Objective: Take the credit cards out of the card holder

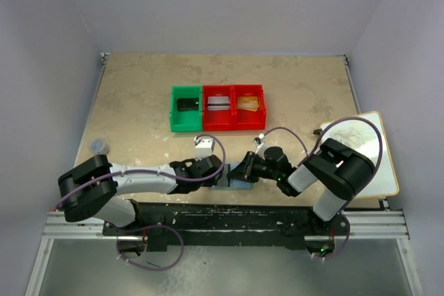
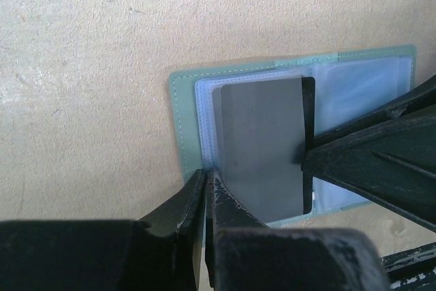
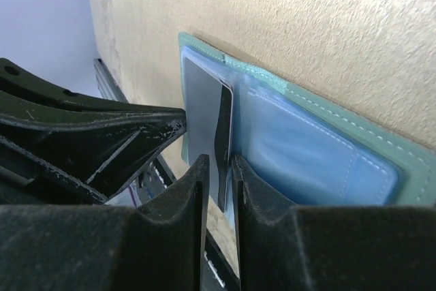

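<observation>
The card holder (image 2: pixel 187 134) lies open on the tan table near its front edge, light blue-green with clear sleeves inside; from above it shows between the two grippers (image 1: pixel 232 182). A dark grey card (image 2: pixel 266 141) sticks partway out of a sleeve. My left gripper (image 2: pixel 208 176) is shut, its tips pressed on the sleeve's edge beside the card. My right gripper (image 3: pixel 219 163) comes in from the opposite side with its jaws slightly apart. The card's (image 3: pixel 204 110) thin edge stands between them, with a gap on one side. The card holder's blue pocket (image 3: pixel 306 151) lies just past the fingers.
A green bin (image 1: pixel 175 110) and a red double bin (image 1: pixel 233 127) stand mid-table, each compartment holding a card. A light board (image 1: pixel 371 154) overhangs the right edge. A small bluish object (image 1: pixel 100 145) sits at the left. The metal rail (image 1: pixel 229 221) runs along the near edge.
</observation>
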### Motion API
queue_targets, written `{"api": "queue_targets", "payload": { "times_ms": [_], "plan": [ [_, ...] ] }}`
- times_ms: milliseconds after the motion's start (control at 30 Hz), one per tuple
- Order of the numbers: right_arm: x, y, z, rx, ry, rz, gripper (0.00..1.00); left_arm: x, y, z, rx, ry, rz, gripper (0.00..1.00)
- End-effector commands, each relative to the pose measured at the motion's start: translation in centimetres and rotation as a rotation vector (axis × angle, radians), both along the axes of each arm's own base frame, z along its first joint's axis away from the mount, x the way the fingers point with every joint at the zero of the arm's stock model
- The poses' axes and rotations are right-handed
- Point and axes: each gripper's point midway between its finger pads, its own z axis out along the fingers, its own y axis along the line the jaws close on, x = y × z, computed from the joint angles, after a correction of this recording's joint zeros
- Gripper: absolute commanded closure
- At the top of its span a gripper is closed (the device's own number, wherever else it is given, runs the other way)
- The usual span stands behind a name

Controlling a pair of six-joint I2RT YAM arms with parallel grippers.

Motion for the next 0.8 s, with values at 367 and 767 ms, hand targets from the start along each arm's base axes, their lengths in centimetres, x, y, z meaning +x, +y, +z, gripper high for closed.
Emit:
{"api": "queue_targets", "payload": {
  "times_ms": [367,767],
  "plan": [
    [0.3,0.2,2.3,0.055,-0.065,0.002,1.0,-0.5,0.3,-1.0,0.035,0.027,-0.017,1.0],
    [0.8,-2.0,1.5,-0.038,-0.044,-0.076,1.0,-0.5,0.3,-1.1,0.036,0.028,-0.019,1.0]
  ]
}}
